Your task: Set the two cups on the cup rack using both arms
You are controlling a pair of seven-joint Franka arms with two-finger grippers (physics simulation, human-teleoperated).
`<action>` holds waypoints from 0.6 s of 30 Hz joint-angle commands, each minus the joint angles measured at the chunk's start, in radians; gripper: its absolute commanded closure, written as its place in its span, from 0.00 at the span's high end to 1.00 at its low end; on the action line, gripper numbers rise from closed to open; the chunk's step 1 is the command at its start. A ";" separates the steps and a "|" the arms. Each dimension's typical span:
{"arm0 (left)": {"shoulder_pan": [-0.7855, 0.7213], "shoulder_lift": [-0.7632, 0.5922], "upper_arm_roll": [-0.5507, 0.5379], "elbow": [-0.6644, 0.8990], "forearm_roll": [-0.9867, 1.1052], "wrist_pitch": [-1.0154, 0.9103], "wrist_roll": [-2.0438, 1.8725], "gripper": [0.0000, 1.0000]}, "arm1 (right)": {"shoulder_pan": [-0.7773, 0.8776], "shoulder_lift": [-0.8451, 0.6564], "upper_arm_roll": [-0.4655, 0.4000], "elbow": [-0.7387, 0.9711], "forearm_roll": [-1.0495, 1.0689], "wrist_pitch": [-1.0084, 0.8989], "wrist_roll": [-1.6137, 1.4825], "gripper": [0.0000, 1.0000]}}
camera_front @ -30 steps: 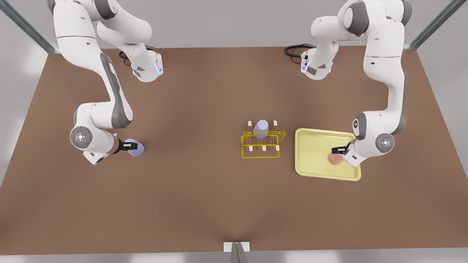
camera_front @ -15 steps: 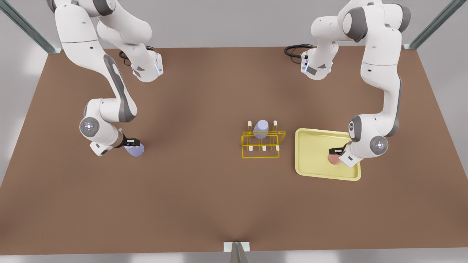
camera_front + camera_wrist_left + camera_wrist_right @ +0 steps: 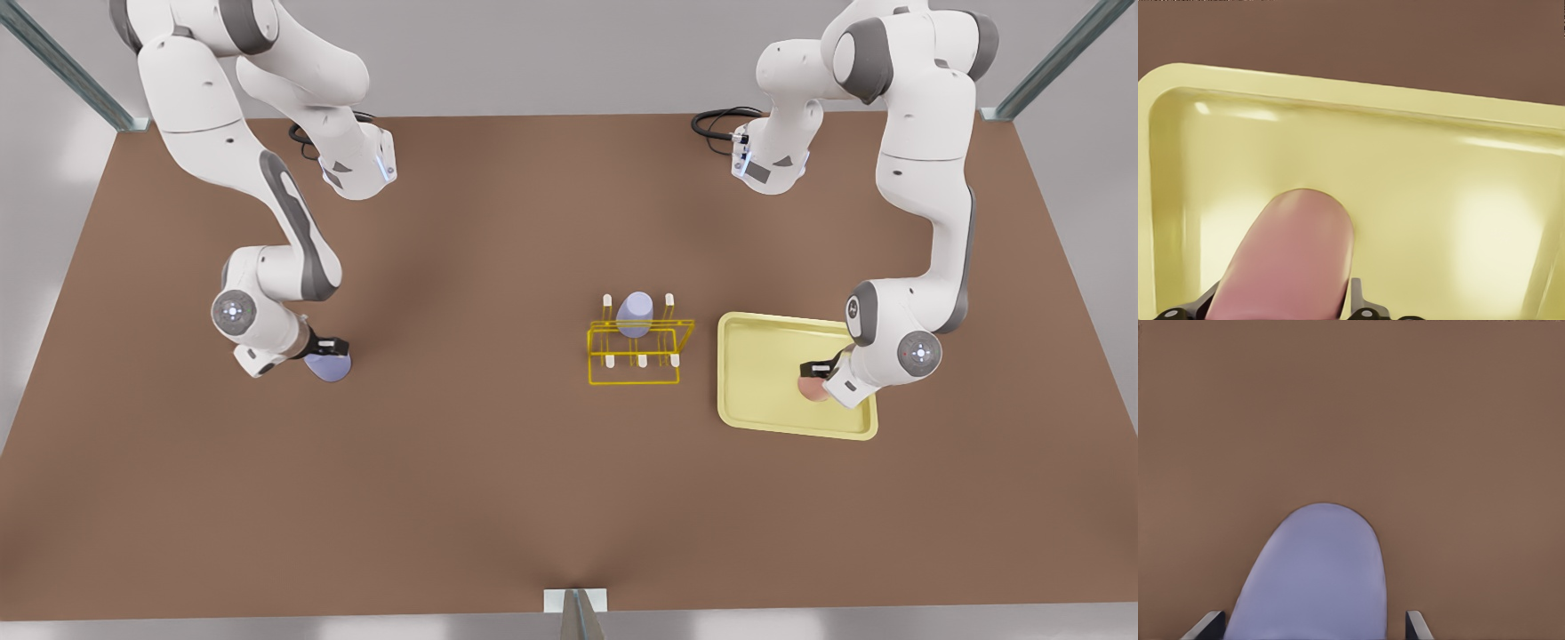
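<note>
2 lavender cups (image 3: 331, 365) (image 3: 635, 313), 1 pink cup (image 3: 811, 388), 1 rack (image 3: 636, 354), 1 tray (image 3: 763, 380), 2 arms (image 3: 267, 222) (image 3: 925, 222).

A broad brown table (image 3: 533, 489) carries everything. Near its middle stands the yellow wire cup rack (image 3: 636, 356); just beside it, toward the front view's right, lies a flat pale-yellow tray (image 3: 756, 373). Well apart, at the front view's left, a lavender cup (image 3: 331, 366) stands on the bare top.

**Soft, even light all round**

My counter (image 3: 498, 480) is lit evenly from above, with only faint, diffuse shadows under my arms and a darker band down its middle. The tray (image 3: 1418, 173) shows soft glare patches on its floor. Close to my wrists, both cups look slightly smeared.
</note>
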 commanded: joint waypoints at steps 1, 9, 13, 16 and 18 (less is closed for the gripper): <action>0.000 0.000 -0.001 0.001 0.002 0.012 -0.002 0.89 | 0.003 0.002 0.000 -0.005 0.002 0.029 0.000 1.00; 0.002 0.006 -0.002 0.001 0.000 0.022 -0.002 0.87 | 0.002 -0.006 0.000 -0.037 0.000 0.035 -0.002 1.00; 0.002 0.004 -0.004 0.001 0.002 0.019 -0.002 0.86 | 0.000 0.002 0.002 -0.048 0.000 0.062 -0.002 1.00; 0.000 0.001 -0.004 0.001 0.002 0.013 -0.002 0.85 | -0.001 0.016 0.000 -0.051 0.000 0.076 -0.002 1.00; 0.000 -0.002 -0.004 0.001 0.002 0.009 -0.002 0.85 | -0.001 0.016 0.002 -0.051 0.000 0.078 -0.002 1.00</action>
